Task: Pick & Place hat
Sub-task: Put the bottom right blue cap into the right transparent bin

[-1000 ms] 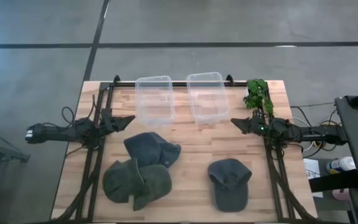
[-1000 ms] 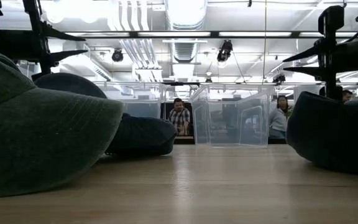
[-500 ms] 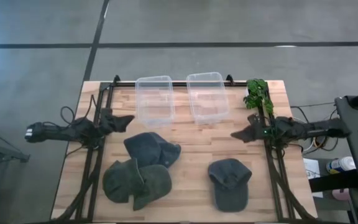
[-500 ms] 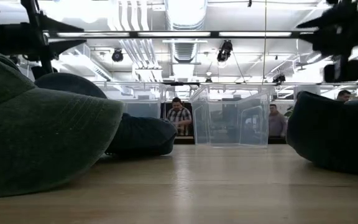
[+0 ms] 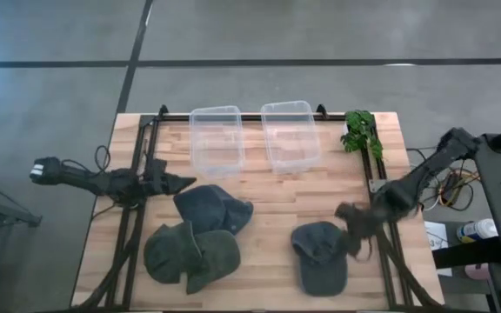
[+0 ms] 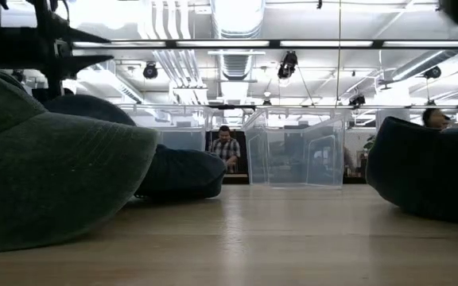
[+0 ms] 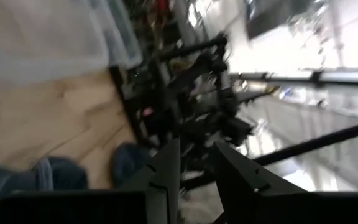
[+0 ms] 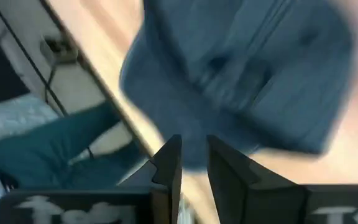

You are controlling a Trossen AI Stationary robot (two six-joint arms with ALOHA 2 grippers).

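Several caps lie on the wooden table. A dark blue cap (image 5: 211, 209) is left of centre, and two green caps (image 5: 190, 254) overlap near the near-left corner. A grey-blue cap (image 5: 320, 256) lies to the right, crown up. My left gripper (image 5: 186, 183) (image 7: 194, 155) is slightly open and level, just left of the blue cap's far edge. My right gripper (image 5: 346, 215) (image 8: 193, 149) is slightly open. It slants down over the far-right edge of the grey-blue cap (image 8: 241, 74) without touching it.
Two clear plastic bins (image 5: 216, 139) (image 5: 290, 135) stand side by side at the far edge. A green plant (image 5: 361, 130) is at the far-right corner. Black frame rails (image 5: 137, 217) run along both table sides. People sit in the room beyond the bins (image 6: 226, 148).
My right gripper has swung from beside the right bin toward the near edge and tipped down over the grey-blue cap, leaving the low view. My left gripper has moved a little toward the near edge and the blue cap. The caps have not moved.
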